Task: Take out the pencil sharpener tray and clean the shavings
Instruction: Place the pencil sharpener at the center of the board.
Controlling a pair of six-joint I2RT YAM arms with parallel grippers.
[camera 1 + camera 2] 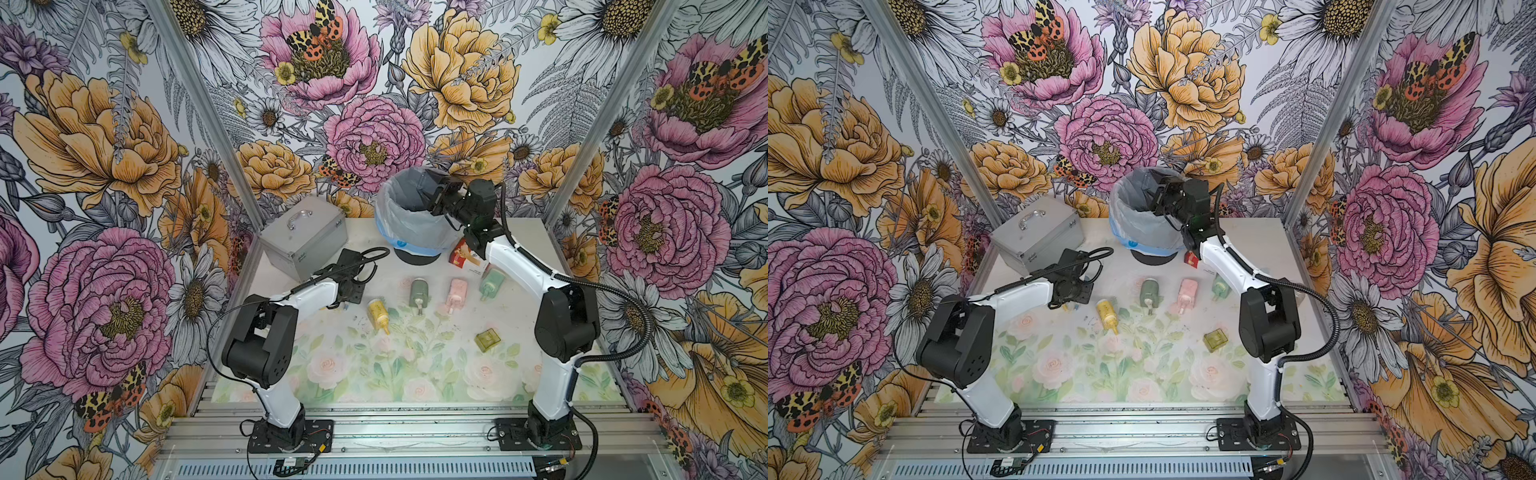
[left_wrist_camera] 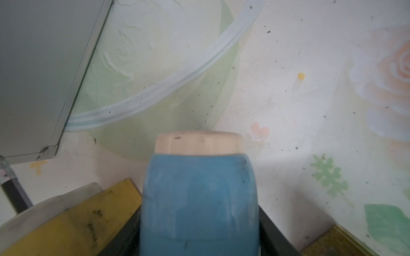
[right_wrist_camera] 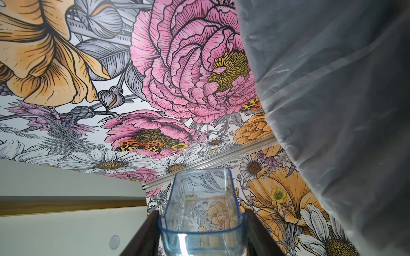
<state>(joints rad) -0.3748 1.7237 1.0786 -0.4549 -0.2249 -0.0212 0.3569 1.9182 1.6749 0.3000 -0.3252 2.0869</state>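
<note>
While right hand (image 3: 202, 215) is gripping clear tray (image 3: 200, 190) beside bin liner (image 3: 332, 88) edge, left hand (image 2: 199, 239) is clamping blue sharpener (image 2: 199, 188); free surface (image 2: 288, 99) ahead.

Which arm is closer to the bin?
Right. The right gripper holds the tray at the bin's rim; the left gripper holds a sharpener by the case.

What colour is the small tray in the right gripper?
The small plastic tray is clear, tinted blue; the right wrist view shows it best.
</note>
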